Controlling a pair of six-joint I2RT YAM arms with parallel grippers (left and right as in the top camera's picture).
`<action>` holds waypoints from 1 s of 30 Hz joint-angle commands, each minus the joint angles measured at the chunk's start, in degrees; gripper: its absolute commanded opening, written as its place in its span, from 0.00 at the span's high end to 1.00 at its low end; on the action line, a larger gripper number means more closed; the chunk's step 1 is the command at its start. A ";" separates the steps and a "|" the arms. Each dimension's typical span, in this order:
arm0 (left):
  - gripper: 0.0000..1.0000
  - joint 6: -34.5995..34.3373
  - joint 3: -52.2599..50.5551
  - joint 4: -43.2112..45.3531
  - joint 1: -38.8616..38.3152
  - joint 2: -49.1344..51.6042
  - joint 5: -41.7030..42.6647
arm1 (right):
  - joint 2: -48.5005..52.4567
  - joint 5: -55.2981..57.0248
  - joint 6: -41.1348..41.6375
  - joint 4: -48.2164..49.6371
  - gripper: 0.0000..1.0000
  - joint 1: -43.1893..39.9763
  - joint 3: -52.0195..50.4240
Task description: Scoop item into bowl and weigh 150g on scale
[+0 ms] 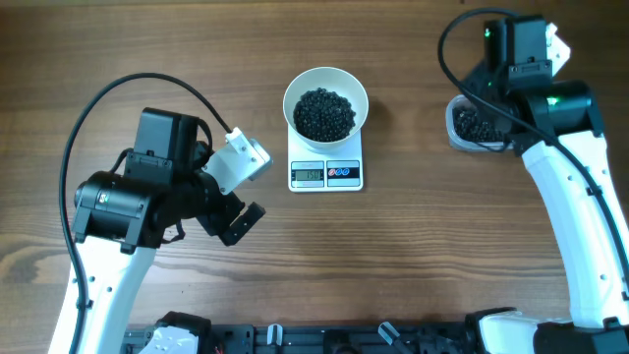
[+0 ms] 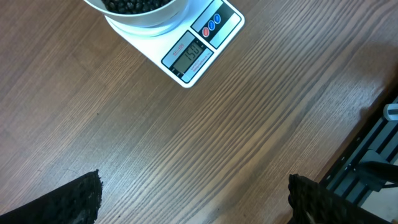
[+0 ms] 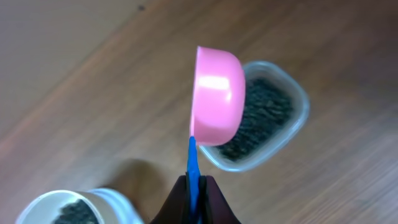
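brown wood-grain table (image 1: 413, 256). white bowl (image 1: 295, 88) of black beads (image 1: 325, 113) sits on the scale (image 1: 325, 175), mid-table. display digits look like 150, not sharp. clear tub (image 3: 298, 102) far right, half hidden under right arm. right gripper (image 3: 196, 198) clenched on blue handle of pink scoop (image 3: 216, 96), over tub. left gripper (image 2: 189, 202) spread wide, empty.

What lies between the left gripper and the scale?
Only bare wooden table. The left wrist view shows nothing between the left gripper and the scale, and the overhead view agrees.
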 commanded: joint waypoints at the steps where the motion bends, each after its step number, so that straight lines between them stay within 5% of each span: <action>1: 0.00 0.87 0.33 0.20 0.31 0.17 0.09 | -0.50 4.68 -0.68 -3.37 0.96 -0.20 0.04; 12: 0.00 0.87 0.33 0.20 0.31 0.17 0.09 | 3.65 4.76 -11.58 -2.93 0.96 -0.20 -5.64; 19: 0.00 0.90 0.33 0.20 0.31 0.17 0.09 | 8.46 4.72 -26.27 1.51 0.96 -0.20 -5.64; 30: 0.00 0.87 0.33 0.20 0.31 0.17 0.09 | 12.46 5.44 -29.11 0.11 0.96 -0.20 -5.64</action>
